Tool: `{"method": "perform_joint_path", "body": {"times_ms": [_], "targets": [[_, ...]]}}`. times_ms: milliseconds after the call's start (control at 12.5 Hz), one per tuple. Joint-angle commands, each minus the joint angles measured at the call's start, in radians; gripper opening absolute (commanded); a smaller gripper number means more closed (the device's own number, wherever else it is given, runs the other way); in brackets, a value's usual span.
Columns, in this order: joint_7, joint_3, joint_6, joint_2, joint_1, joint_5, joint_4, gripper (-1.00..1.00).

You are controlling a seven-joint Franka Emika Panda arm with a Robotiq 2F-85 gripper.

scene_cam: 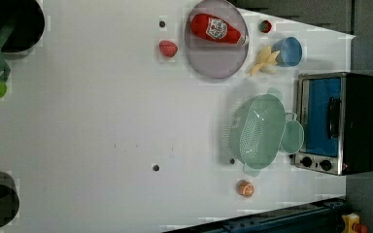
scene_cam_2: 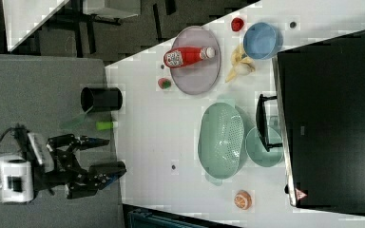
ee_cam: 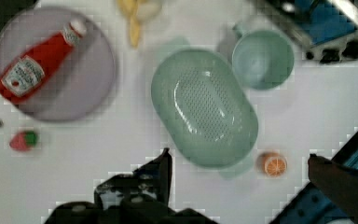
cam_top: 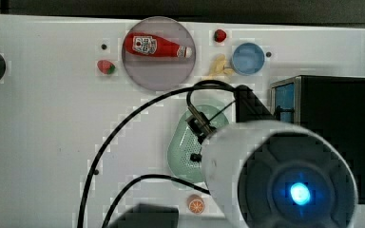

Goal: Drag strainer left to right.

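Fingers [scene_cam_2: 105, 142] spread wide hang well off the bench [scene_cam_2: 171, 128], apparently poised to approach the mint strainer [scene_cam_2: 221, 140] resting beside the green mug [scene_cam_2: 265, 146].

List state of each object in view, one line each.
strainer: upright on the table, open side up, empty, not held.
mug: upright, empty, beside the strainer.
ketchup bottle: lying on its side on the plate.
blue bowl: upright, empty.
toaster oven: door closed.
gripper: fingers open, holding nothing, high above the strainer.
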Motion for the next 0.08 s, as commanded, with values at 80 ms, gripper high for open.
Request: {"method": "perform_joint_path", "body": {"times_ms": [80], "targets": [[-0.071,0.024,-0.006,0.015,-0.002,-0.023,0.011,1.00]]}}
